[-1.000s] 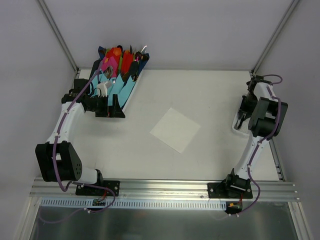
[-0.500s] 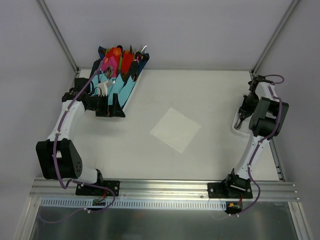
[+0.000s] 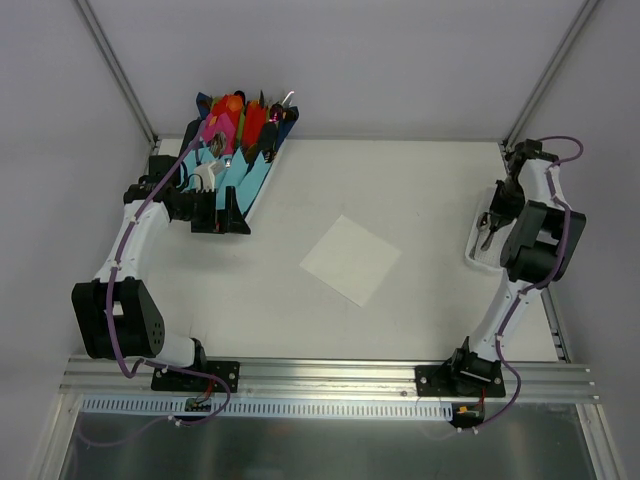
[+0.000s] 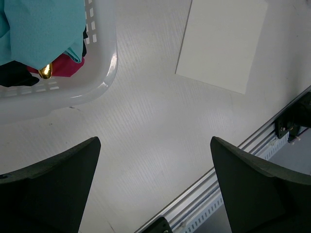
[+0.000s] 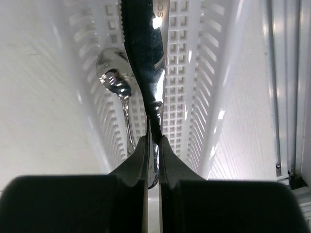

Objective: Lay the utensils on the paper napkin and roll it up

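The white paper napkin (image 3: 351, 259) lies flat mid-table, and the left wrist view shows it at the top right (image 4: 223, 43). My right gripper (image 5: 153, 138) is shut on the handle of a shiny dark knife (image 5: 143, 48), whose blade points away over the white ribbed tray (image 5: 204, 97). A silver spoon (image 5: 114, 77) lies in that tray to the left of the knife. From above, the right gripper (image 3: 487, 232) hangs over the tray (image 3: 478, 262) at the table's right edge. My left gripper (image 4: 155, 160) is open above bare table, holding nothing.
A white basket (image 4: 104, 73) with light-blue, pink and red napkin bundles (image 3: 235, 140) stands at the far left, just beyond the left gripper (image 3: 222, 228). An aluminium rail (image 3: 330, 375) runs along the near table edge. Slanted frame posts rise at both far corners.
The right gripper's fingers have closed onto the knife handle, and the right wrist has risen a little. The left arm has not moved.
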